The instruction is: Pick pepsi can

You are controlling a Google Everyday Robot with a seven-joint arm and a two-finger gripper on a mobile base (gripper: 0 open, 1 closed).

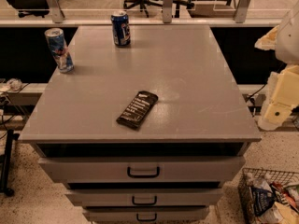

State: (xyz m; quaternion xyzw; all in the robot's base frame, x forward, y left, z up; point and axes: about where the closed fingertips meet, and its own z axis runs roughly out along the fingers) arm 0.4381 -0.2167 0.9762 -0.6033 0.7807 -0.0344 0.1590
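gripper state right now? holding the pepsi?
Gripper: fully open; it is at the right edge, off the cabinet. Not holding the pepsi can, which stands at the cabinet's back.

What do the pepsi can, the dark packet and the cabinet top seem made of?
The pepsi can: likely aluminium, glossy print, silver rim; dark packet: probably plastic wrapper, flat with slight sheen; cabinet top: matte grey, painted metal or laminate, unclear. The claw, at the right edge beside the cabinet, looks cream plastic.

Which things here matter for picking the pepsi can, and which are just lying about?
Job: pepsi can, far edge of cabinet top; gripper, off its right side.
Lying about: slim light-blue can, far left; dark packet, near front; wire basket, on floor.
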